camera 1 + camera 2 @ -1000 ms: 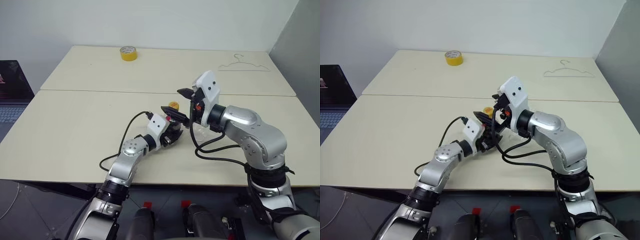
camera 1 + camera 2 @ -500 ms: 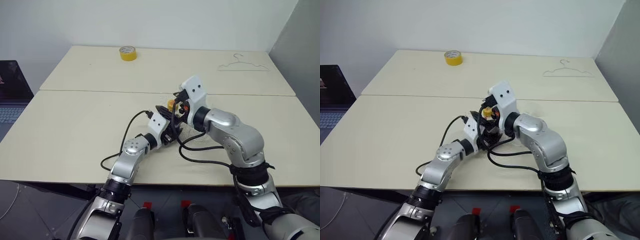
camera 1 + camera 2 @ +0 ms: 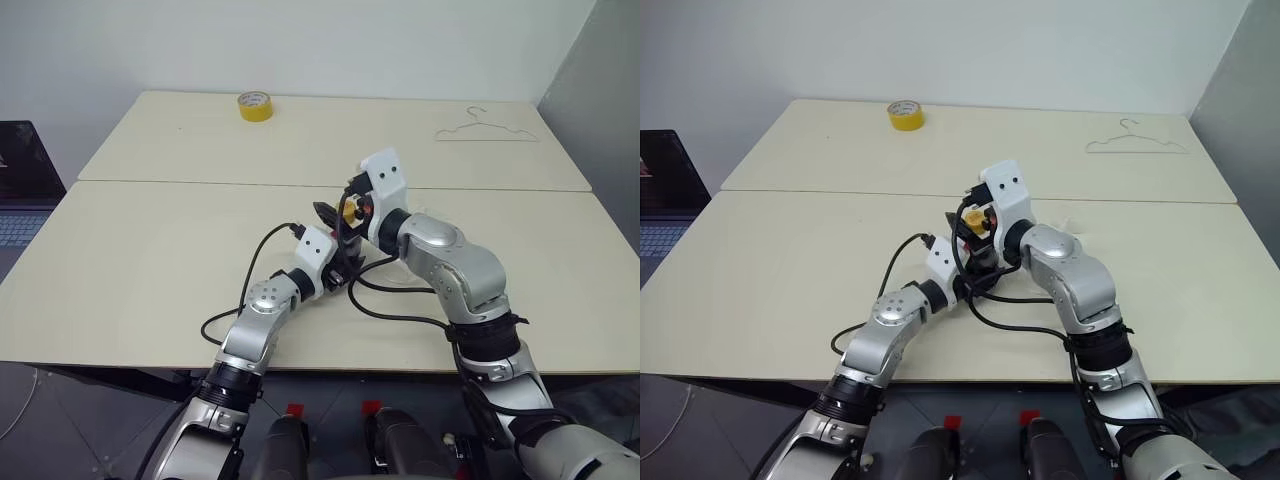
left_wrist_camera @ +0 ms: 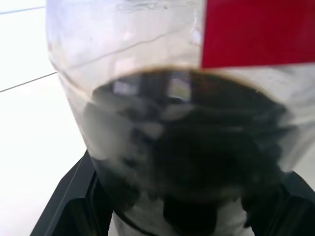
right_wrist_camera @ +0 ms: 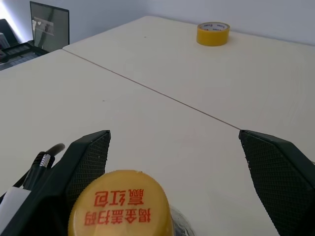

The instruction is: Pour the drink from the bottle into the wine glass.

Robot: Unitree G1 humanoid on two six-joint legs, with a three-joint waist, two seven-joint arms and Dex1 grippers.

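Observation:
My left gripper [image 3: 341,263] is shut on the bottle [image 4: 167,123], holding its ribbed clear body upright just above the table [image 3: 150,250]. The drink [image 4: 192,152] is dark brown and fills the lower part, below the red label [image 4: 256,29]. The yellow cap [image 5: 120,206] with red characters is on the neck. My right gripper [image 5: 173,136] is open and level at the cap [image 3: 348,210], one finger on each side, with the cap close to one finger [image 5: 91,157]. The wine glass is partly hidden.
A yellow tape roll [image 3: 254,105] lies at the far left of the back table, and a wire hanger [image 3: 487,127] at the far right. A laptop [image 3: 20,170] stands off the table's left edge. A black cable [image 3: 250,285] loops along my left arm.
My right gripper has swung left and a little down, from beside the bottle to over its cap, still open. The left gripper and the bottle have stayed in place.

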